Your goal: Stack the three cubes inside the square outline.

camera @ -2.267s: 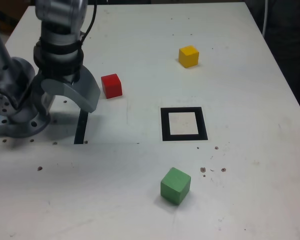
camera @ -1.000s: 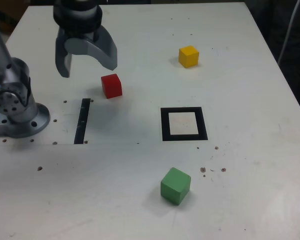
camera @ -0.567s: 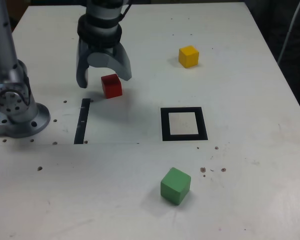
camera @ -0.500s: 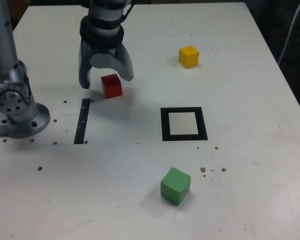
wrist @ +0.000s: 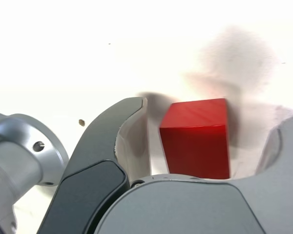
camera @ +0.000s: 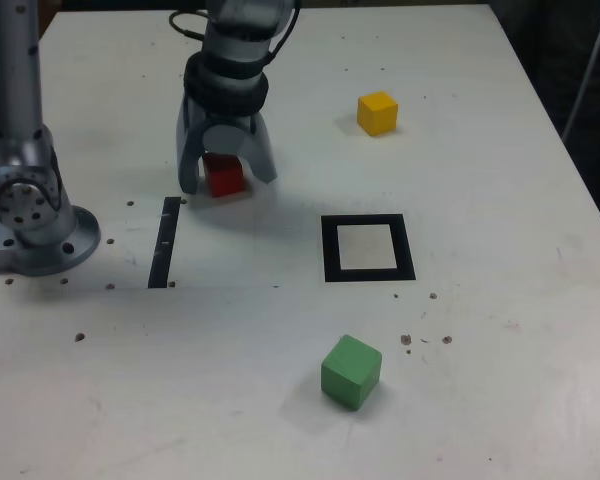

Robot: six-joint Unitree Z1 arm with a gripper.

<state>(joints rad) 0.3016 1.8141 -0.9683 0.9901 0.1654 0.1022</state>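
The red cube (camera: 224, 177) rests on the white table, left of the square outline (camera: 329, 248) in the exterior view. My gripper (camera: 226, 182) has come down over it and is open, one finger on each side. In the wrist view the red cube (wrist: 198, 139) sits between the fingers (wrist: 107, 146) with a gap showing on both sides. The yellow cube (camera: 377, 112) stands beyond the outline. On the near side of the outline lies the green cube (camera: 350, 371), turned at an angle. The outline's white centre is bare.
The arm's grey base (camera: 35, 215) stands at the exterior view's left. A thin black strip (camera: 163, 240) lies on the table between the base and the outline. Small dark specks dot the white tabletop (camera: 500, 200), whose right edge borders a dark floor.
My gripper has moved to the exterior view's right and lowered from beside the red cube until it straddles it. Its jaws have narrowed a little. None of the cubes has moved.
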